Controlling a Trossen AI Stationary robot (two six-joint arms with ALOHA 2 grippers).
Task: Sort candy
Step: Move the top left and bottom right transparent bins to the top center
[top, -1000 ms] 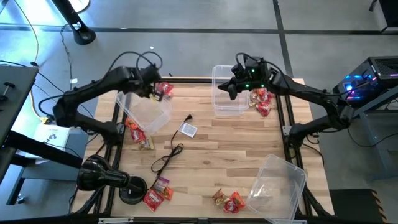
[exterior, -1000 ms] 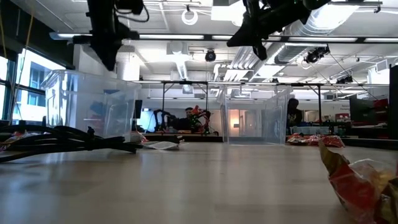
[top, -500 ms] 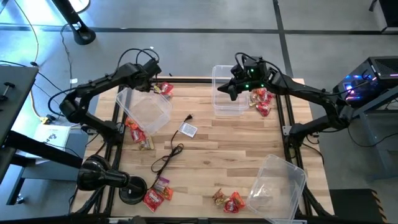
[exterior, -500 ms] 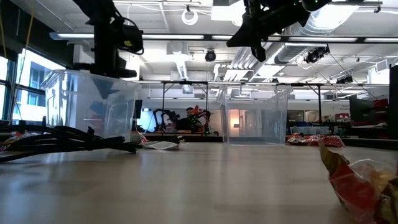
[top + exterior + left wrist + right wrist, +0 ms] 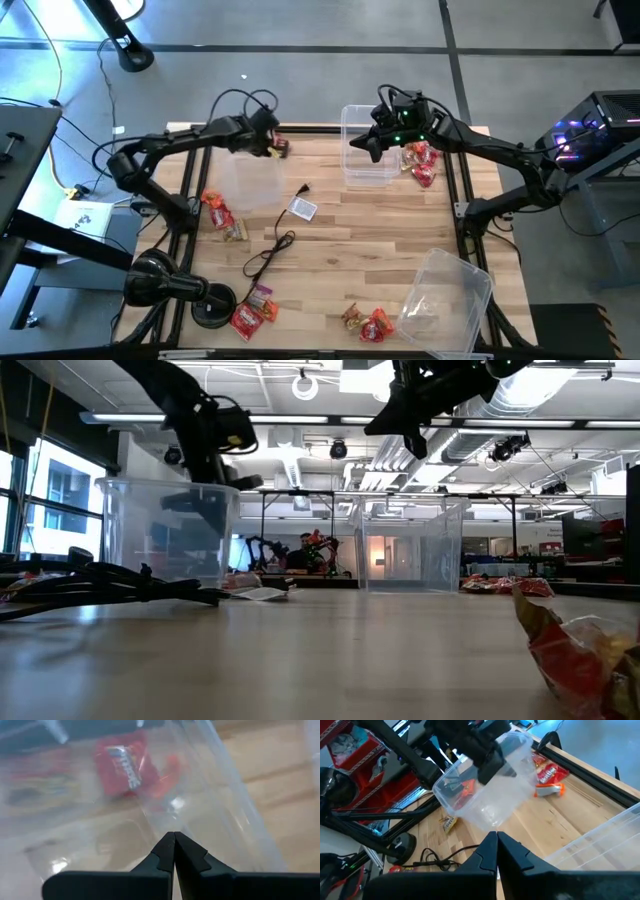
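At the bench's [image 5: 340,225] far-left edge, the closed left claw [image 5: 268,140] presses a clear bin [image 5: 247,180], which could slide or tip onto the red candy [image 5: 280,147] beside it; the closed right claw [image 5: 372,140] hovers over another bin [image 5: 368,150].

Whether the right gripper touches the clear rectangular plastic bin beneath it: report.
Apart. The low view shows the shut right gripper hanging well above the clear rectangular plastic bin, with open background between them.
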